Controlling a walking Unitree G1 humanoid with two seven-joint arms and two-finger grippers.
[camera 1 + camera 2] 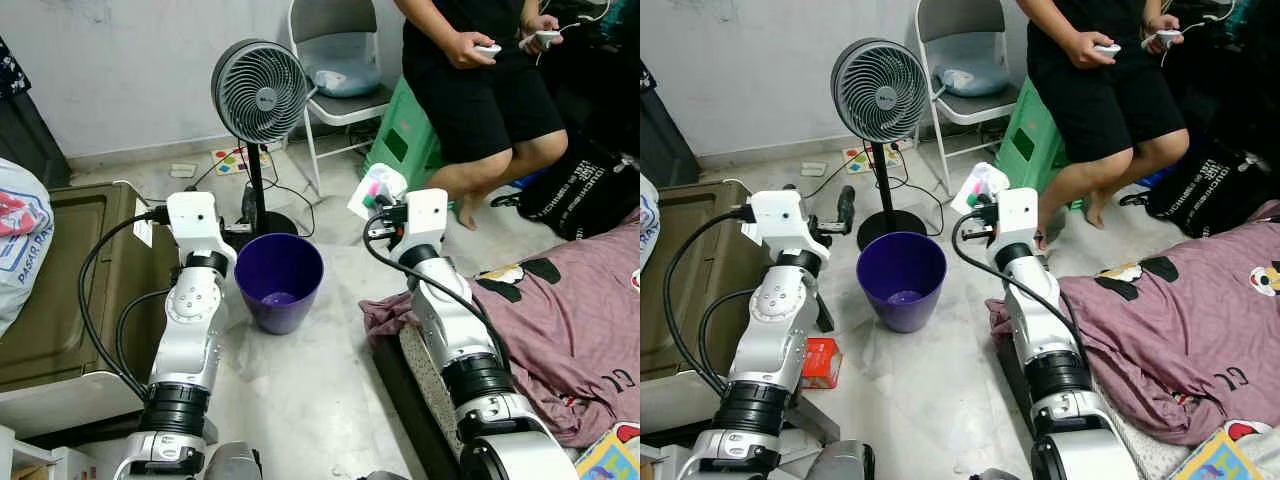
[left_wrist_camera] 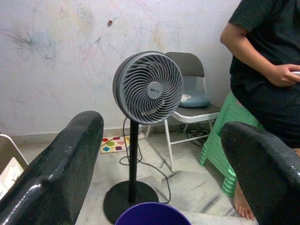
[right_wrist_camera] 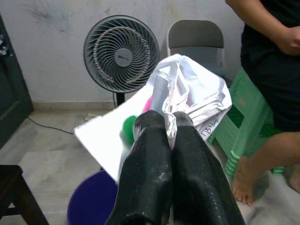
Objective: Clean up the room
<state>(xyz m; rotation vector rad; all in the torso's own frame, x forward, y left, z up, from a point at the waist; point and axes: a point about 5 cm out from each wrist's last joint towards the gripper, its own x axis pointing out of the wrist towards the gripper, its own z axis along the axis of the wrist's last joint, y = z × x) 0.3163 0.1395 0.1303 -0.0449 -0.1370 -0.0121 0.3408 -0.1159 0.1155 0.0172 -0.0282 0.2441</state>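
Wrapper (image 3: 187, 96): crumpled white plastic with pink and green print, clenched between the 2 fingers of your right gripper (image 3: 169, 123), held in the air to the right of the bin and above its rim level. You can also see it in the head views, bunched just ahead of the right wrist (image 1: 378, 190).

Bin (image 1: 279, 281): purple, round, upright on the pale floor between your 2 arms, with a small bit of something at the bottom.

Left gripper (image 2: 159, 183): released, its 2 fingers (image 2: 61, 168) spread wide with nothing between them, held to the left of the bin and pointing toward the fan.

Fan (image 1: 261, 92): grey, on a black pole and round black base, standing just behind the bin; its cord trails across the floor.

Chair (image 1: 337, 60): grey folding type behind the fan, a pale blue cushion on the seat.

Stool (image 1: 405, 140): green plastic, to the right of the chair.

Person (image 1: 480, 90): seated on the stool, black shirt and shorts, barefoot, a white controller in each hand.

Blanket (image 1: 570, 330): mauve with cartoon print, spread over a mattress at your right, close to the right arm.

Box (image 1: 70, 290): olive, large, at your left beside the left arm.

Carton (image 1: 821, 362): small, red, on the floor by the left arm.
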